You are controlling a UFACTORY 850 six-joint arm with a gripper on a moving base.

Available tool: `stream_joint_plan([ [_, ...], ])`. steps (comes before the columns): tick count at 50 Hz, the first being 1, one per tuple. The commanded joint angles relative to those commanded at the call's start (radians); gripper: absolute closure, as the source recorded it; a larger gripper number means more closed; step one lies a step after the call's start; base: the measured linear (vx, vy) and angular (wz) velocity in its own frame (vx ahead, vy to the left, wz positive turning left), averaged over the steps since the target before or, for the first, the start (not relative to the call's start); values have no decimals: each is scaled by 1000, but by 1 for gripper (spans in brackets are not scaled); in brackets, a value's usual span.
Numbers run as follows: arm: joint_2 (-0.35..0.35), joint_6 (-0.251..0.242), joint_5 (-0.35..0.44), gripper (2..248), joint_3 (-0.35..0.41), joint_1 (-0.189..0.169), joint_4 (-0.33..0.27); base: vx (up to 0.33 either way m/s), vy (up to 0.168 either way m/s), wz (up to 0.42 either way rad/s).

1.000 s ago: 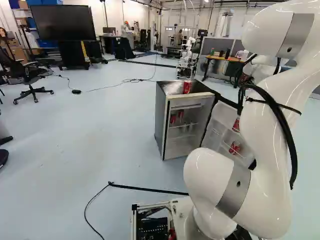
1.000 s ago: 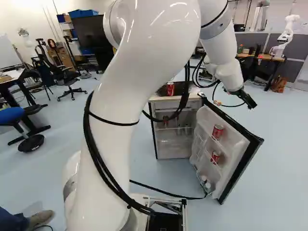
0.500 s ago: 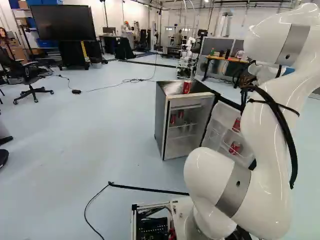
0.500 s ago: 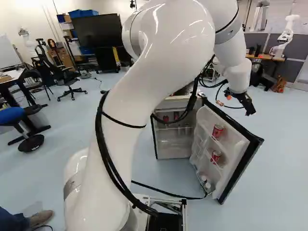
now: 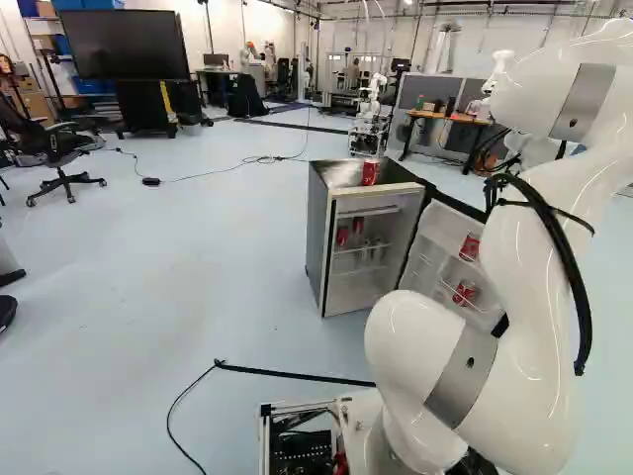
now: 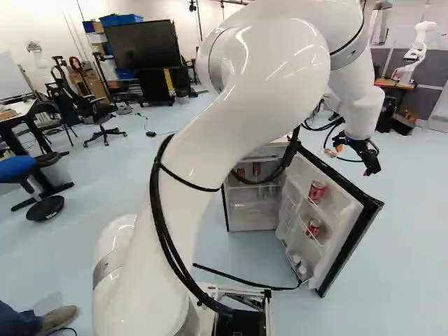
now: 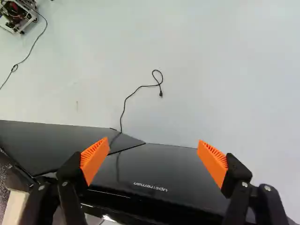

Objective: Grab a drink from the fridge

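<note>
Mini fridge (image 5: 317, 237), door (image 6: 341, 210) open, red drink cans.
Left to right: two cans inside (image 5: 342, 236); one can on top (image 5: 370, 173); two door-shelf cans (image 6: 316, 190); far right, gripper (image 6: 372, 165), fingers spread apart, near door.

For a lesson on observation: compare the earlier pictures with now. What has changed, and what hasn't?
The arm has swung toward the right of the right base view, carrying the gripper that way and slightly lower in that view. It grips nothing now. The base, fridge, open door and red can on top stayed put.
</note>
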Motion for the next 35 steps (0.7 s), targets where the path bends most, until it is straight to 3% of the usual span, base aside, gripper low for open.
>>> stream_joint_plan([
  [26,-39,0,-181,3,-17,-3,-59,0,0,0],
  [35,-45,0,-210,3,-19,-3,-68,0,0,0],
])
